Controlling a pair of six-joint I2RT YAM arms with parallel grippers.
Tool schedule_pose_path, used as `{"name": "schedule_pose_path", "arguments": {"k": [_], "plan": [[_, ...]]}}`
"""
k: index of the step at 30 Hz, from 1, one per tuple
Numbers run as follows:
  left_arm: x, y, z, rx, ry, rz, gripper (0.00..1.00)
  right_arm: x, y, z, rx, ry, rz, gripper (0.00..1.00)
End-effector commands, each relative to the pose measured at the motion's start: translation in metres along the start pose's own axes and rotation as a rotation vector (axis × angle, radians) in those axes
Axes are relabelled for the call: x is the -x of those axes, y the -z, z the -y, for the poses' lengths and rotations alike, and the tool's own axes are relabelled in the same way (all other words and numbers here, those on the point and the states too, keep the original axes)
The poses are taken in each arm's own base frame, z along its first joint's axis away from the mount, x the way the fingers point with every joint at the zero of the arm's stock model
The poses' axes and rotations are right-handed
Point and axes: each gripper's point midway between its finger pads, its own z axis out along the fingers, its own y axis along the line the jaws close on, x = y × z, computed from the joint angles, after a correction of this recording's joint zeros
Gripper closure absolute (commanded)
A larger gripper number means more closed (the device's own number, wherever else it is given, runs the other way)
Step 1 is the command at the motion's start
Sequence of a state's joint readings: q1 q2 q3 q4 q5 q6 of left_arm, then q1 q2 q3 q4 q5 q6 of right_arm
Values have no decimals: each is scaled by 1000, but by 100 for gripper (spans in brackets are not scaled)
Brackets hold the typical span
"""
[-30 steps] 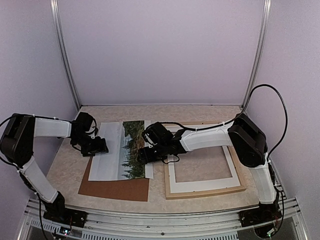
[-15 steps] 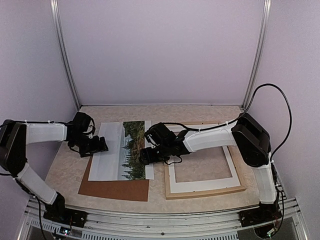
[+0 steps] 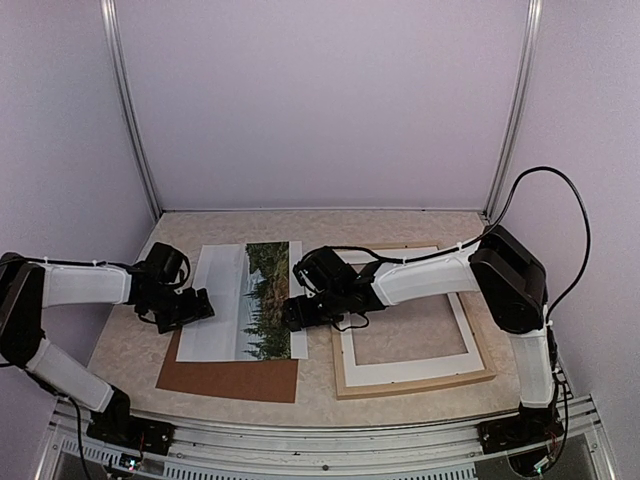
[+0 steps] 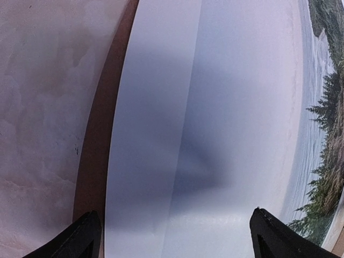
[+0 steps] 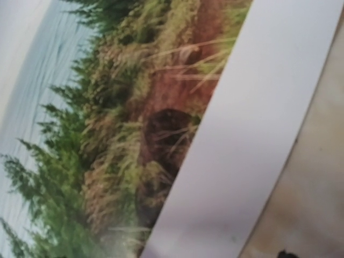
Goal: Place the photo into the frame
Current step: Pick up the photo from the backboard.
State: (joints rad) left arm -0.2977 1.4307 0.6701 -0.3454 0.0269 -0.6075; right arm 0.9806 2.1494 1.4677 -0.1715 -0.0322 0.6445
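The photo (image 3: 240, 300), evergreen trees with a wide white border, lies flat on the brown backing board (image 3: 230, 378) left of centre. The pale wood frame (image 3: 412, 384) lies flat to its right, with a white mat inside. My left gripper (image 3: 192, 308) is low over the photo's left edge, jaws wide open. In the left wrist view (image 4: 174, 239) the white border (image 4: 215, 107) spans between the fingertips. My right gripper (image 3: 296, 312) is down at the photo's right edge. The right wrist view shows the print (image 5: 134, 107) very close and only one dark fingertip (image 5: 287, 253) at the bottom right.
The beige table (image 3: 130, 340) is closed in by lilac walls at the back and both sides. The board's brown strip (image 4: 102, 134) shows left of the photo. The frame's left rail lies just right of the photo's right edge.
My left gripper has moved a little towards the near side along the photo's left edge. My right gripper has shifted slightly right. The photo lies about where it was.
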Motion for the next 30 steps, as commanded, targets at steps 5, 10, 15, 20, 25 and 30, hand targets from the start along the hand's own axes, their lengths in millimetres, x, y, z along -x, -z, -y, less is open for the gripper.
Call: {"name": "schedule_pose_path", "arguments": {"k": [5, 10, 15, 20, 25, 30], "plan": [[-25, -6, 4, 32, -16, -26, 9, -35, -6, 24, -58, -18, -105, 16], [-37, -8, 23, -55, -32, -51, 15, -43, -12, 11, 0, -29, -125, 19], [-39, -5, 35, -118, -40, -44, 18, -44, -14, 4, 25, -41, -127, 23], [-37, 0, 44, -183, -49, -16, 20, -40, -13, 2, 31, -42, -118, 28], [-21, 11, 44, -163, -49, 57, 20, -29, -4, 8, -21, -21, -85, 25], [26, 31, 38, -45, -73, 228, 14, -6, 2, 28, -115, 2, -52, 20]]}}
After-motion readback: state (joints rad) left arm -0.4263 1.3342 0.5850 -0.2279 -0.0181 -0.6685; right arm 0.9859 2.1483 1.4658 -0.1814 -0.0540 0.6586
